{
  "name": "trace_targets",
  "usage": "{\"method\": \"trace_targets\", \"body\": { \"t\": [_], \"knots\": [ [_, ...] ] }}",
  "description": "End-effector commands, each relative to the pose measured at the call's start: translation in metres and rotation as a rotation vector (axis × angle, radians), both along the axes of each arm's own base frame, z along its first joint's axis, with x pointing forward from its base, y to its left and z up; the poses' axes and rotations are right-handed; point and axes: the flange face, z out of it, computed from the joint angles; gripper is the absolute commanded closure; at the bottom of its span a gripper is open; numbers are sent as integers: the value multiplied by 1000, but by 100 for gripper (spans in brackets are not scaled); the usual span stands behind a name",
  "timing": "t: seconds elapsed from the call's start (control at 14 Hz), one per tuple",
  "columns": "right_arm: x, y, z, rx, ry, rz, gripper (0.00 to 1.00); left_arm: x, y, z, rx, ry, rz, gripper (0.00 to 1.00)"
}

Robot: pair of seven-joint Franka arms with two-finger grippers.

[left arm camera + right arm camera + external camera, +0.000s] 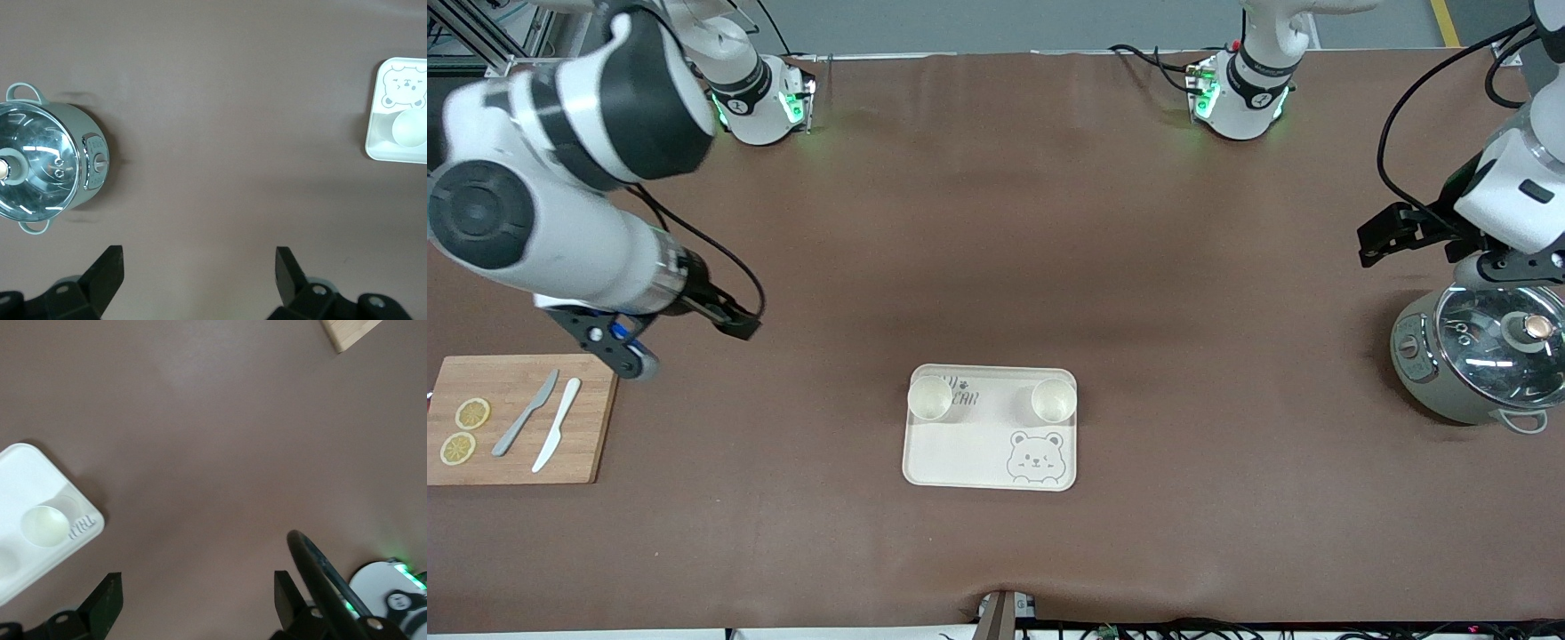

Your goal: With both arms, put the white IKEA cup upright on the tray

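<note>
The cream bear tray [951, 453] lies in the middle of the table, near the front camera. Two white cups stand upright on its edge nearest the robots' bases, one [930, 397] toward the right arm's end and one [1054, 400] toward the left arm's end. My right gripper [740, 325] is open and empty over bare table between the tray and the cutting board. Its wrist view shows the open gripper [197, 593], the tray [20, 480] and a cup [45, 525]. My left gripper [1369, 242] is open and empty, up beside the pot. Its wrist view shows the open gripper [199, 267], the tray [381, 143] and a cup [410, 127].
A wooden cutting board [516, 462] with two lemon slices and two knives lies at the right arm's end. A grey-green pot with a glass lid [1480, 356] stands at the left arm's end; it also shows in the left wrist view [40, 170].
</note>
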Motion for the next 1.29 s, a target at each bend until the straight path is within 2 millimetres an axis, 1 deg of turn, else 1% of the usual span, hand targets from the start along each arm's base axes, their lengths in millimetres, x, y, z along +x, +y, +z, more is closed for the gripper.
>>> {"method": "trace_targets", "body": {
  "t": [0.0, 0.07, 0.14, 0.21, 0.29, 0.36, 0.43, 0.5, 0.57, 0.64, 0.71, 0.86, 1.0, 1.07, 1.14, 1.21],
  "knots": [
    [-15, -67, 31, 38, 8, 63, 0, -10, 0, 12, 22, -11, 6, 0],
    [-20, -89, 42, 56, 9, 100, 0, -10, 1, 13, 26, -13, 11, 0],
    [-24, -119, 51, 80, 9, 94, 0, -10, 1, 13, 25, -13, 14, 0],
    [-30, -137, 64, 88, -13, 94, 0, -10, 3, 13, 27, -13, 17, 0],
    [-37, -148, 75, 96, -26, 125, 0, -11, 4, 15, 23, -14, 17, 0],
    [-45, -165, 78, 108, -22, 162, 0, -16, 5, 21, 22, -19, 11, 0],
    [-57, -180, 82, 128, -32, 180, 0, -19, 5, 23, 23, -12, 12, 0],
    [-71, -190, 82, 138, -53, 195, 0, -19, 5, 23, 24, -9, 11, 0],
    [-84, -191, 84, 144, -88, 242, 0, -19, 4, 23, 23, -9, 4, 0],
    [-93, -193, 81, 156, -113, 312, 0, -20, 2, 23, 25, -9, 1, 0],
    [-99, -189, 81, 154, -139, 364, 0, -20, 1, 23, 24, -9, -2, 0],
    [-97, -180, 85, 138, -143, 392, 0, -24, 3, 24, 26, 2, -5, 0],
    [-97, -178, 111, 87, -190, 404, 0, -28, 5, 25, 3, 8, 0, 0],
    [-97, -182, 120, 81, -208, 399, 0, -39, 9, 24, -20, -6, 9, 0],
    [-98, -185, 114, 81, -191, 394, 0, -55, 15, 19, -43, -40, 21, 0],
    [-98, -194, 113, 81, -188, 375, 0, -65, 19, 14, -47, -62, 28, 0]
  ]
}}
